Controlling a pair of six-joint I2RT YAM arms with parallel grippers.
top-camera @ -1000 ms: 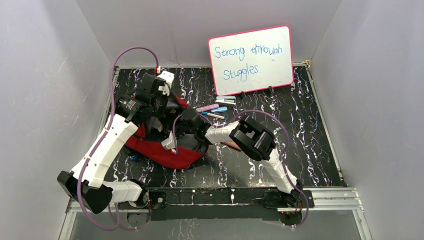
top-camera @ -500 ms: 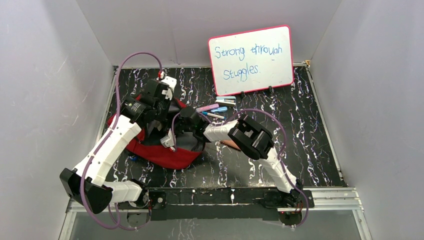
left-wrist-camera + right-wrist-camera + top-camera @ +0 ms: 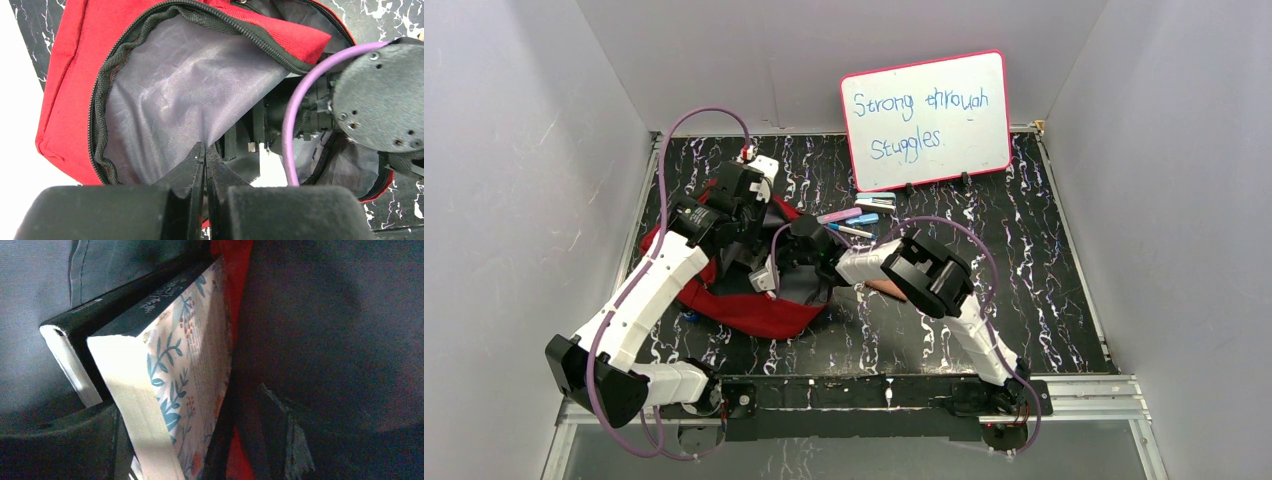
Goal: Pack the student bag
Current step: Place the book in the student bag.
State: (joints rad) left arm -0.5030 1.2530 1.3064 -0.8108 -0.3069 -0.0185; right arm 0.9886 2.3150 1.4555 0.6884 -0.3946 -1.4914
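Left wrist view shows the left pincer (image 3: 205, 150) clamped shut on the grey lining (image 3: 170, 95) of the student bag (image 3: 70, 100), holding its mouth open just ahead of the tips. Inside, a floral book (image 3: 180, 360) sits between the jaws of the right pincer (image 3: 175, 435); grip or release, I cannot tell. Likely step: stowing books; next, back straight out, as the zipper (image 3: 100, 115) edges crowd close.
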